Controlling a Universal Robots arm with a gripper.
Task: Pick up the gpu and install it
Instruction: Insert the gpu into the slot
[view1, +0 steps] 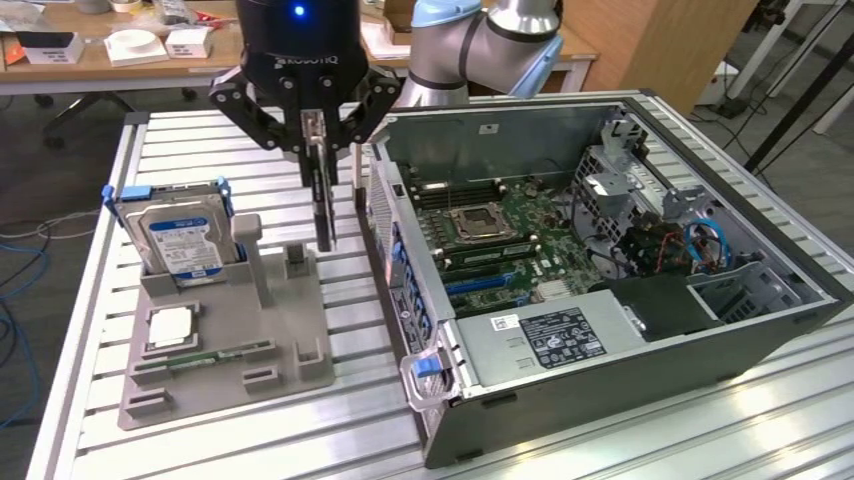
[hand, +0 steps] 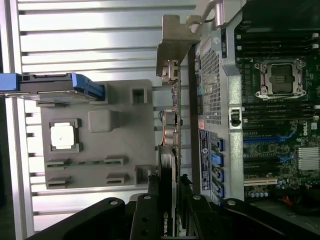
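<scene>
My gripper (view1: 318, 140) is shut on the gpu (view1: 324, 215), a thin dark card that hangs edge-on and upright from the fingers. The card's lower end is just above the right part of the grey holder tray (view1: 227, 345), next to the open computer case (view1: 747, 300). In the wrist view the gpu (hand: 172, 120) runs away from the gripper (hand: 170, 195), with its silvery bracket (hand: 172, 42) at the far end. It lies between the tray (hand: 100, 150) and the case's rear panel (hand: 212, 100). The motherboard (view1: 501, 245) lies exposed inside the case.
A hard drive (view1: 180, 240) with a blue-white label stands in the tray's back slot. A square processor chip (view1: 171, 328) and a narrow memory stick (view1: 200, 356) also sit in the tray. The slatted metal table (view1: 747, 430) carries everything. Desks and a chair stand behind.
</scene>
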